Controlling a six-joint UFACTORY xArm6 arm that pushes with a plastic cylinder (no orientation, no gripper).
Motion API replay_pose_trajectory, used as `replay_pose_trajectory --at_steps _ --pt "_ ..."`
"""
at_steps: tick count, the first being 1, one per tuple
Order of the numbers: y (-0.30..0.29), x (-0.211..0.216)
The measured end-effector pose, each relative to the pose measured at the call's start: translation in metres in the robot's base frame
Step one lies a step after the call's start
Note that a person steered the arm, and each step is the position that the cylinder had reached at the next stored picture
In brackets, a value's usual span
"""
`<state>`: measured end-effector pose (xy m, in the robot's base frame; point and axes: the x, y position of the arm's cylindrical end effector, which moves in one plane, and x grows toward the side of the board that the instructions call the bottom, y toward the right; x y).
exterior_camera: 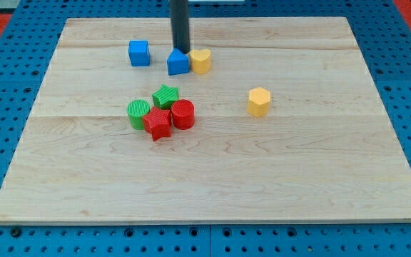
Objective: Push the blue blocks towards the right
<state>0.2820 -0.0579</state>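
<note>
A blue cube [139, 53] sits near the view's top left of the wooden board [298, 178]. A blue house-shaped block [178, 63] lies to its right, touching a yellow heart-shaped block [200, 61] on its right side. My tip [181, 51] stands just behind the top of the blue house-shaped block, at or very near its upper edge. The rod comes down from the view's top.
A yellow hexagonal block [259, 101] lies right of centre. A cluster sits left of centre: a green star [165, 96], a green cylinder [138, 113], a red star [158, 124] and a red cylinder [183, 114]. Blue pegboard [6, 86] surrounds the board.
</note>
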Motion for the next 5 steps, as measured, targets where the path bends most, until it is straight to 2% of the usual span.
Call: replay_pose_trajectory --at_steps 2,3,4,5 --pt "0.006 -0.016" --pt "-0.018 -0.018" --pt "-0.044 -0.018" --pt "-0.124 -0.018"
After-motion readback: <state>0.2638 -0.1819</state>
